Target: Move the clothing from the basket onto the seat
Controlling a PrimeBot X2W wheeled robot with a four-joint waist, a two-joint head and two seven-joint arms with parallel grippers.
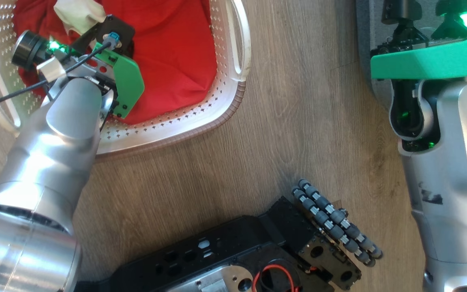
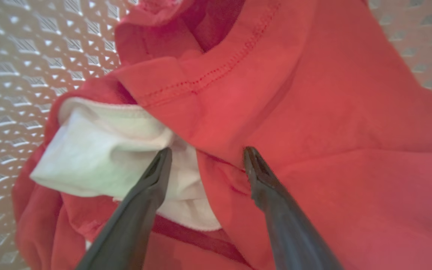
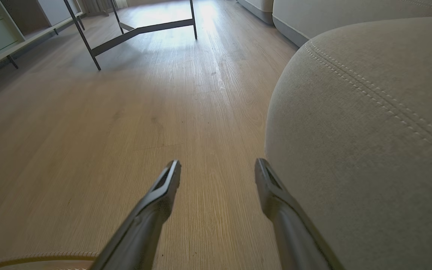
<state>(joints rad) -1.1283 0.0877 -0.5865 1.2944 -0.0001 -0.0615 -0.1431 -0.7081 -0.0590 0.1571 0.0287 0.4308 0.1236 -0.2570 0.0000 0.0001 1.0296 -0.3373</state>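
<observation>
Left pincer (image 2: 206, 151) gapes wide over crumpled clothing (image 2: 313, 112) in the basket (image 1: 221, 99), which lies lengthwise left-to-right.

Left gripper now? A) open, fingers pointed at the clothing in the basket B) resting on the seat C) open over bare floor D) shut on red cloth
A: the left gripper has its fingers apart, aimed at the red clothing inside the perforated basket.

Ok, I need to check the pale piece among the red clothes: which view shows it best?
The left wrist view: the pale piece lies close and large, tucked in red clothing, by the open left gripper. The head view catches a small part in the basket. The right wrist view faces floor and seat.
</observation>
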